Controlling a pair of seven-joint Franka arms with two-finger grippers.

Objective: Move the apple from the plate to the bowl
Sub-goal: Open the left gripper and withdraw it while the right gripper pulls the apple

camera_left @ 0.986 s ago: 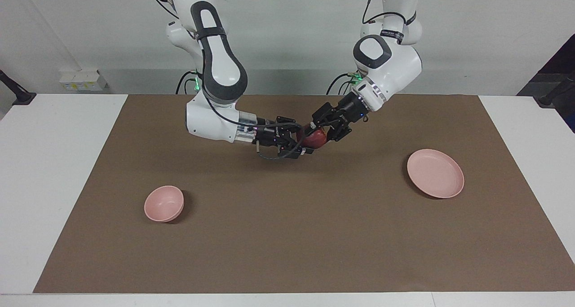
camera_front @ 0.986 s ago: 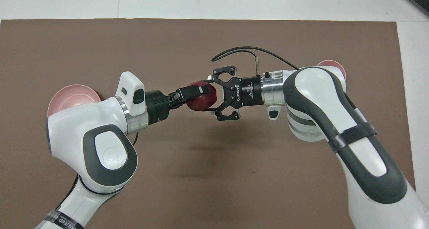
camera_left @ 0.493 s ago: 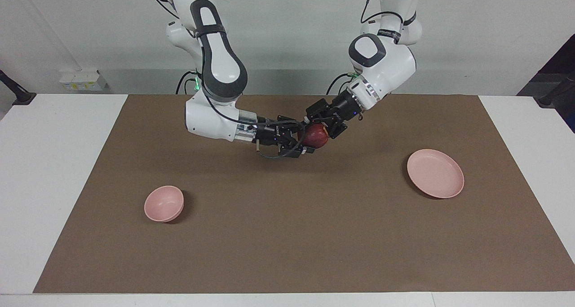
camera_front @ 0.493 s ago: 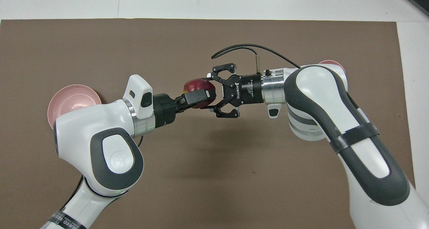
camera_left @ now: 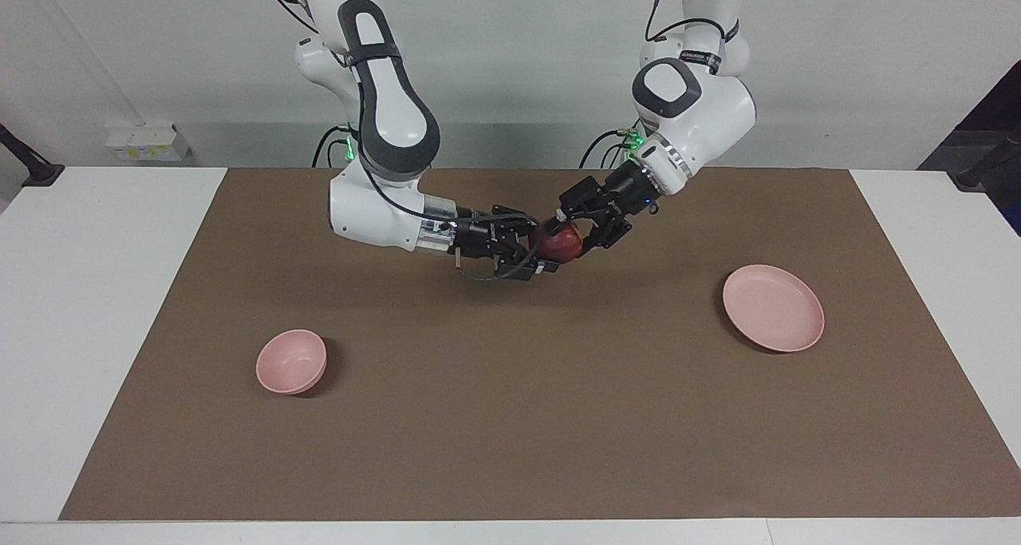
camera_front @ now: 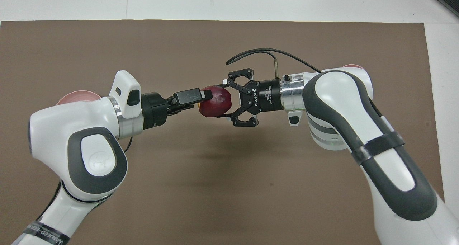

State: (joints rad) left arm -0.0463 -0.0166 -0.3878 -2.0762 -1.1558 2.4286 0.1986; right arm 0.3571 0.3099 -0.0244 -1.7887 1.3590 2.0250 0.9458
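While both grippers meet over the middle of the brown mat, I see the apple held up in the air between them.

My right gripper has its two fingers closed on the apple, one above and one below it in the overhead view. My left gripper sits at the apple's other end, but its fingers are open and have let go of the fruit. On the mat, the plate lies toward the left arm's end of the table and the bowl toward the right arm's end; both are well apart from the apple.
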